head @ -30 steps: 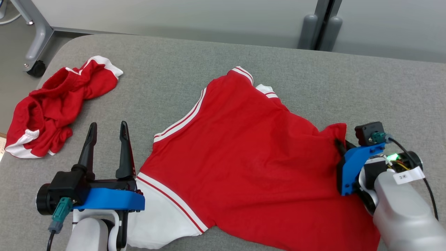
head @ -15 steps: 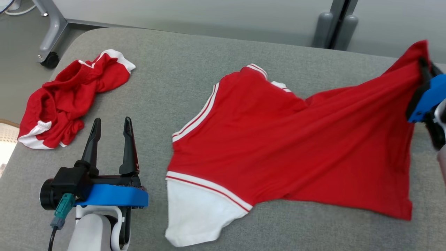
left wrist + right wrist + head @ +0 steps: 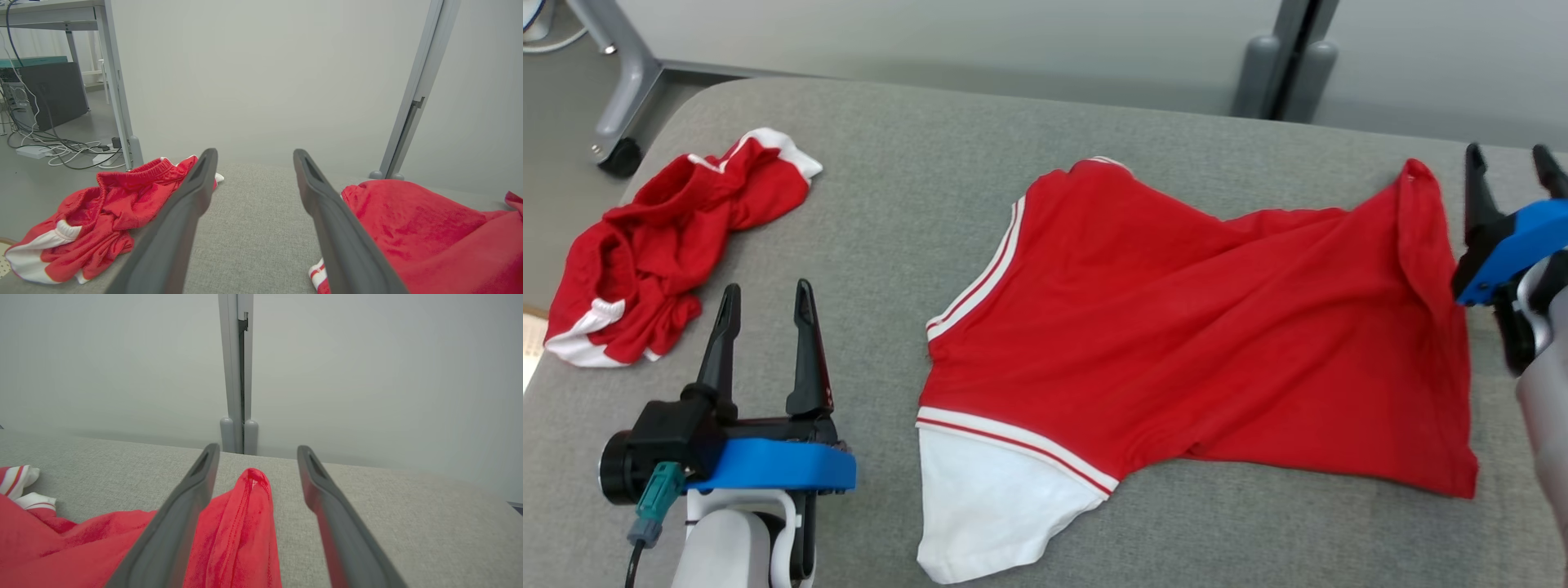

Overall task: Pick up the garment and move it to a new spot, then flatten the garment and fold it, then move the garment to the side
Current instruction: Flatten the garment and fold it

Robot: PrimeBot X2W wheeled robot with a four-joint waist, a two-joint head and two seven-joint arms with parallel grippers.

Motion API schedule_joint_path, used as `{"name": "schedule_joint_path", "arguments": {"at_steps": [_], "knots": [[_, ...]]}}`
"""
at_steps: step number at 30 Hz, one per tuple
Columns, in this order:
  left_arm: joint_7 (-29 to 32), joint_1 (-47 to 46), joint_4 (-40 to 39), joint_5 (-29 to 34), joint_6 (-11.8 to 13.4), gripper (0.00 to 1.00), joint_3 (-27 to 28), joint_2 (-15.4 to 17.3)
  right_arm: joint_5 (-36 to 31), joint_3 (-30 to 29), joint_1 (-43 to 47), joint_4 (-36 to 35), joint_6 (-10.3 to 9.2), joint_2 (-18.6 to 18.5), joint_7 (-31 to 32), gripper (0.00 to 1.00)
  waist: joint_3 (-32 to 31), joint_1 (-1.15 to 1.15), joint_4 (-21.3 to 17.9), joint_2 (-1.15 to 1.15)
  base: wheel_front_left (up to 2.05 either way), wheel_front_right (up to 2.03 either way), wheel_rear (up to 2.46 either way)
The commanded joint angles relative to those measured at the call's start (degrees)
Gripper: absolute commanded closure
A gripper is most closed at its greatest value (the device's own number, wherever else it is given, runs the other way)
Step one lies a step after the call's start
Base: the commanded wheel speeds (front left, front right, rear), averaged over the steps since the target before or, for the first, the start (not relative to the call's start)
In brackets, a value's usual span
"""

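Garment (image 3: 1176,327): red shirt, spread mid-bench (image 3: 931,122), mostly flat, with diagonal creases running toward its right side. One white sleeve (image 3: 988,506) lies at the near end. The hem corner (image 3: 1417,175) stands up in a ridge along the right edge.

Your right end effector (image 3: 1507,155) sits just beside that ridge, fingers apart, gripping nothing. In the right wrist view the corner (image 3: 253,486) shows between the two fingers. Your left end effector (image 3: 767,287) is parked left of the shirt, fingers apart, empty and clear of the cloth.

Risks:
- A finger may snag the raised hem as you pull away, dragging the shirt and rumpling it.
- If you fold before pressing out the ridge and creases, the fold probably comes out skewed.
- A second red piece (image 3: 662,245) lies bunched well apart at far left, so don't grab that one.
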Motion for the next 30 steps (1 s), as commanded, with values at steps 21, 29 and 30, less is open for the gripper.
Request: {"name": "schedule_joint_path", "arguments": {"at_steps": [21,29,30], "knots": [[-0.14,9.82,-2.57,1.93,1.23,0.00,4.53,2.29,0.44,2.43,32.81,-37.91,0.01,12.76,-1.11,0.00,-8.62,0.00,-11.76,0.00,0.00,0.00,0.00],[0.63,11.31,-2.56,1.65,1.39,0.00,4.02,2.63,0.46,0.11,43.76,-49.31,0.01,14.63,1.02,0.00,-9.34,0.00,-12.38,0.00,0.00,0.00,0.00],[0.72,11.43,-2.46,1.62,1.40,0.00,3.96,2.70,0.53,-0.33,44.99,-50.88,0.01,14.85,1.59,0.00,-9.48,0.00,-12.40,0.00,0.00,0.00,0.00]]}}
